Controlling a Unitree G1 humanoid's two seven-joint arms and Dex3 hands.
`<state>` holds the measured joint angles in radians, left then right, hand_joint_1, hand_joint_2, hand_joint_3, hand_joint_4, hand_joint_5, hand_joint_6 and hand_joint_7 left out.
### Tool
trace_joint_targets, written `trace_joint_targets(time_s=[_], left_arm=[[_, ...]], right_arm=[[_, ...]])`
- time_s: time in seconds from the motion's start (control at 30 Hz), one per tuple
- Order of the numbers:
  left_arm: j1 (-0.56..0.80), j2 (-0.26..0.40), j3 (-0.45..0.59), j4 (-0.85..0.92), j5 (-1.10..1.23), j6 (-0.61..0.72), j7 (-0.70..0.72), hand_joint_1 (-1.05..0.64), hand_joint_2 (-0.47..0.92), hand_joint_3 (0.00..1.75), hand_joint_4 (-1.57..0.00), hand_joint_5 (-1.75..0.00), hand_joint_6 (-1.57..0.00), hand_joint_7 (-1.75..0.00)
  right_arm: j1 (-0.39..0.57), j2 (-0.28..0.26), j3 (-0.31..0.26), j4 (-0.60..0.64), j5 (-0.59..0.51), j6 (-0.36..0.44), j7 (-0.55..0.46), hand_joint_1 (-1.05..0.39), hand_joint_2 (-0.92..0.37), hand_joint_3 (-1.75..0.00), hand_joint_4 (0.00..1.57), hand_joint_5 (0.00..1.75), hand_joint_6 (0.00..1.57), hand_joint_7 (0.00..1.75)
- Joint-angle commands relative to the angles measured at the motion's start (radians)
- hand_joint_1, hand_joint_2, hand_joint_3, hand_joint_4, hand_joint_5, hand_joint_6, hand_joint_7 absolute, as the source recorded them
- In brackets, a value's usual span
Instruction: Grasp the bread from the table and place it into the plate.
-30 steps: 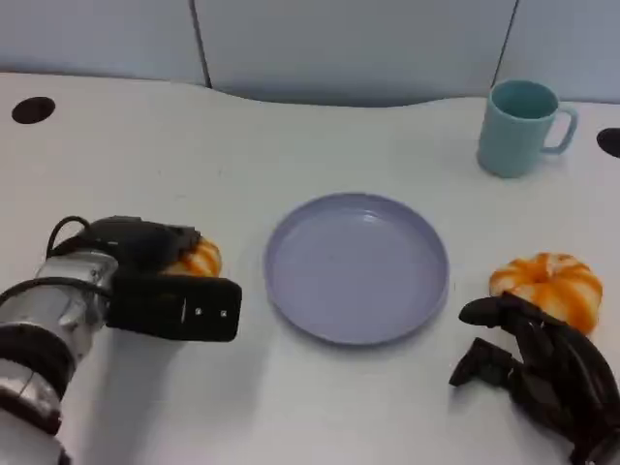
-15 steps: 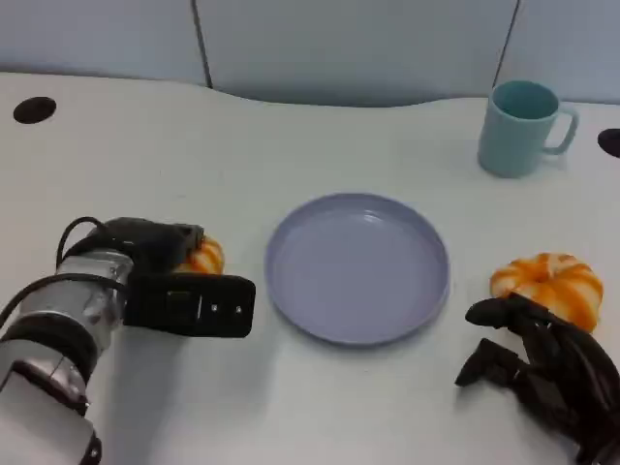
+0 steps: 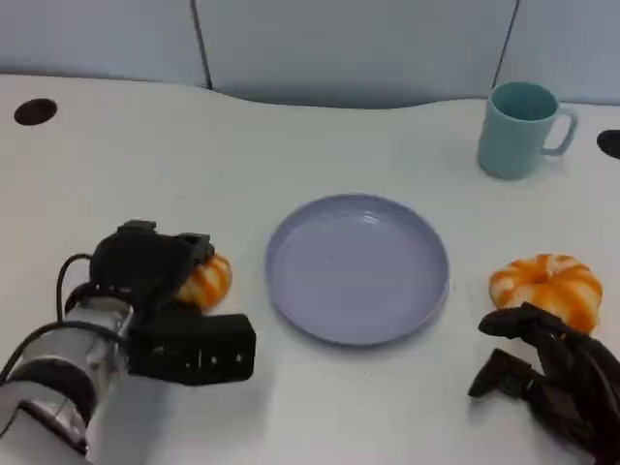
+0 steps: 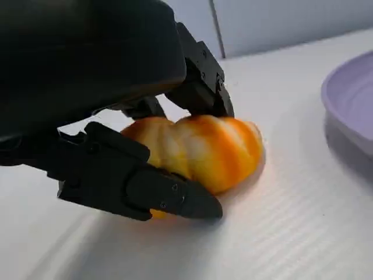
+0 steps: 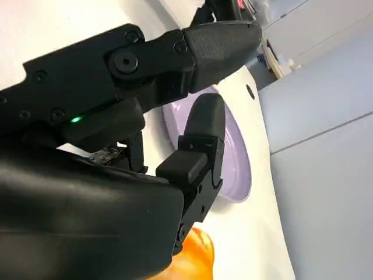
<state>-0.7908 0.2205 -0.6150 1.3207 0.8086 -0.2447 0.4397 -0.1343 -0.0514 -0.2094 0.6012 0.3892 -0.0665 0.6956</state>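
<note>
A striped orange bread (image 3: 207, 281) lies on the white table left of the lilac plate (image 3: 358, 266). My left hand (image 3: 147, 263) is over it. In the left wrist view the fingers (image 4: 157, 189) close around the bread (image 4: 204, 149) from both sides, low over the table, with the plate's rim (image 4: 349, 111) just beyond. A second orange bread (image 3: 547, 286) sits right of the plate. My right hand (image 3: 554, 376) rests just in front of it, fingers apart and holding nothing. The right wrist view shows that hand (image 5: 116, 116), the plate (image 5: 233, 157) and a bit of the bread (image 5: 195, 256).
A teal mug (image 3: 518, 126) stands at the back right, handle to the right. Dark round holes sit in the table at the far left (image 3: 34, 111) and far right (image 3: 610, 142). A grey-blue wall panel runs along the back edge.
My left arm has drawn back toward the near edge, and the bread has shifted slightly nearer with the hand. My right hand has slid a little nearer and to the right.
</note>
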Motion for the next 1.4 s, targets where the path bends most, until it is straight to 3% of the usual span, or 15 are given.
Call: trace_joint_targets(time_s=[0.03, 0.23, 0.37, 0.5, 0.83, 0.9, 0.97, 1.07, 1.2, 1.33, 1.4], left_arm=[[0.039, 0.014, -0.009, 0.029, 0.001, 0.001, 0.010, -0.24, 0.92, 0.35, -0.65, -1.74, -0.53, -1.64], [0.042, 0.022, 0.009, 0.026, -0.020, -0.045, 0.071, -0.21, 0.92, 0.46, -0.70, -1.75, -0.52, -1.74], [0.042, 0.022, 0.011, 0.028, -0.018, -0.047, 0.073, -0.21, 0.92, 0.46, -0.70, -1.75, -0.51, -1.75], [0.012, 0.059, 0.067, 0.004, -0.064, -0.178, 0.177, -0.12, 0.88, 0.47, -0.79, -1.75, -0.59, -1.75], [-0.024, 0.068, 0.105, -0.011, -0.084, -0.223, 0.206, -0.12, 0.86, 0.49, -0.80, -1.75, -0.60, -1.75], [-0.060, 0.075, 0.138, -0.039, -0.105, -0.282, 0.243, -0.03, 0.56, 0.89, -0.84, -1.75, -0.66, -1.75], [-0.071, 0.076, 0.146, -0.044, -0.105, -0.298, 0.255, -0.01, 0.45, 1.04, -0.86, -1.75, -0.68, -1.75], [-0.093, 0.071, 0.149, -0.051, -0.103, -0.307, 0.228, -0.01, 0.42, 1.07, -0.85, -1.75, -0.68, -1.75], [-0.133, 0.054, 0.129, -0.067, -0.087, -0.347, 0.212, 0.00, 0.47, 0.91, -0.86, -1.75, -0.66, -1.75], [-0.144, 0.033, 0.113, -0.074, -0.072, -0.394, 0.236, 0.02, 0.42, 1.01, -0.88, -1.75, -0.68, -1.75], [-0.152, 0.018, 0.101, -0.076, -0.064, -0.404, 0.232, -0.05, 0.37, 1.17, -0.87, -1.75, -0.67, -1.75]], right_arm=[[0.011, -0.013, -0.004, 0.008, 0.003, 0.011, -0.003, -0.47, -0.92, -0.17, 0.62, 1.45, 0.64, 1.04], [0.009, -0.013, -0.003, 0.009, 0.000, 0.019, -0.007, -0.47, -0.92, -0.17, 0.62, 1.45, 0.64, 1.04], [0.008, -0.013, -0.003, 0.009, 0.000, 0.019, -0.007, -0.47, -0.92, -0.17, 0.62, 1.45, 0.64, 1.04], [0.000, -0.007, 0.004, 0.011, -0.013, 0.017, -0.031, -0.47, -0.92, -0.16, 0.63, 1.45, 0.65, 1.05], [-0.009, -0.006, 0.006, 0.020, -0.009, 0.020, -0.035, -0.47, -0.92, -0.16, 0.63, 1.45, 0.65, 1.04], [-0.018, -0.005, 0.005, 0.031, -0.009, 0.019, -0.038, -0.47, -0.92, -0.16, 0.63, 1.44, 0.64, 1.03], [-0.021, -0.005, 0.006, 0.036, -0.009, 0.018, -0.038, -0.47, -0.92, -0.16, 0.63, 1.44, 0.64, 1.02], [-0.028, -0.007, 0.006, 0.052, -0.010, 0.008, -0.030, -0.46, -0.92, -0.16, 0.63, 1.43, 0.64, 1.02], [-0.034, -0.002, 0.008, 0.060, -0.014, -0.001, -0.034, -0.45, -0.92, -0.18, 0.65, 1.43, 0.65, 1.02], [-0.034, 0.000, 0.009, 0.060, -0.010, 0.002, -0.032, -0.45, -0.92, -0.18, 0.65, 1.43, 0.65, 1.02], [-0.035, -0.001, 0.009, 0.063, -0.006, 0.003, -0.023, -0.45, -0.92, -0.18, 0.64, 1.43, 0.65, 1.02]])
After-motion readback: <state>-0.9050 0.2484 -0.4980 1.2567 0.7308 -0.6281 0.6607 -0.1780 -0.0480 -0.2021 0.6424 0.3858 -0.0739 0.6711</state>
